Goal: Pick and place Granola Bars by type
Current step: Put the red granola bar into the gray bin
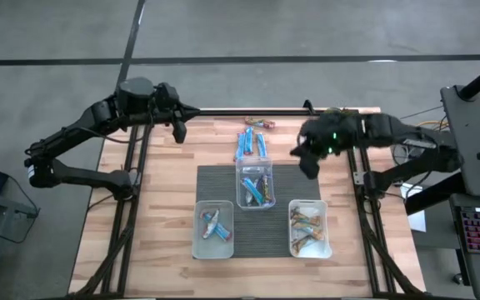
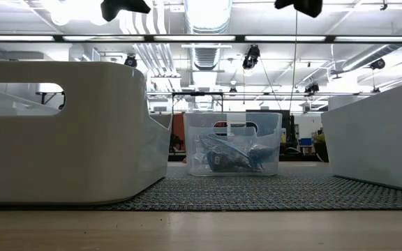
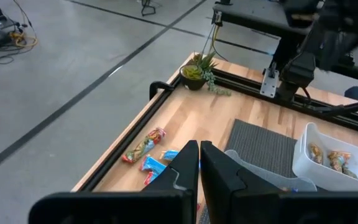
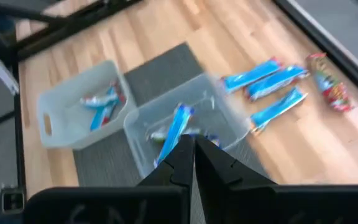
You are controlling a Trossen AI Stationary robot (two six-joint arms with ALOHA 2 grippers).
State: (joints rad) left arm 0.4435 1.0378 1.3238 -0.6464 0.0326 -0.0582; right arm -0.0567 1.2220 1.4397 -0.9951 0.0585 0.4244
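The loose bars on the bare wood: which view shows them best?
Right wrist view: the loose bars lie unobstructed, three blue ones beside a red-patterned one. High view shows them small, beyond the middle tub. Left wrist view shows some, partly behind the shut fingers. Low view: none.

Ceiling lamps [image 2: 75, 8] glared overhead; light was even, shadows soft; the right wrist view looked motion-blurred, perhaps.

You have three tubs [image 1: 255, 185] on the mat [image 1: 261, 208]; loose Granola Bars [image 1: 252, 143] lie behind the mat.
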